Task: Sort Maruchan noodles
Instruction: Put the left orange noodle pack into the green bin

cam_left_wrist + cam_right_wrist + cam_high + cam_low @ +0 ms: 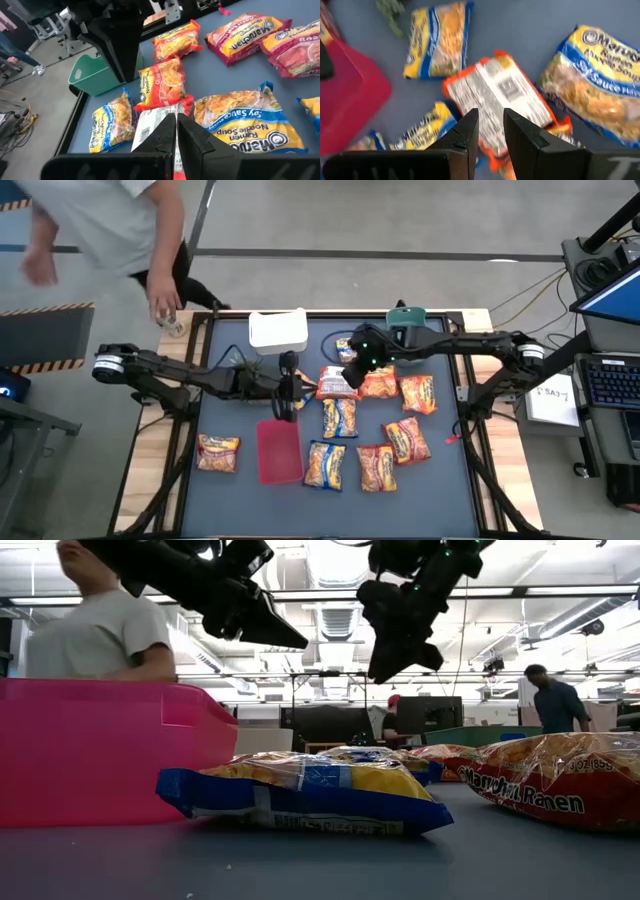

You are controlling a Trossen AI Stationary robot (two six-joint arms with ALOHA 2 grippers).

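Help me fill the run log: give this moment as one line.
left gripper shut, raised near red tray | right gripper open, over face-down packet | no packet held

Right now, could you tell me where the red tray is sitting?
In the high view, the red tray lies left of centre, between a lone noodle packet and a blue-trimmed packet.

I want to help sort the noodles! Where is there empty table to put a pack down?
Bare table lies along the near edge, below the lone packet and red tray, and in the far-left corner beside the white bin. The middle is crowded: noodle packets bunch under the right pincer.
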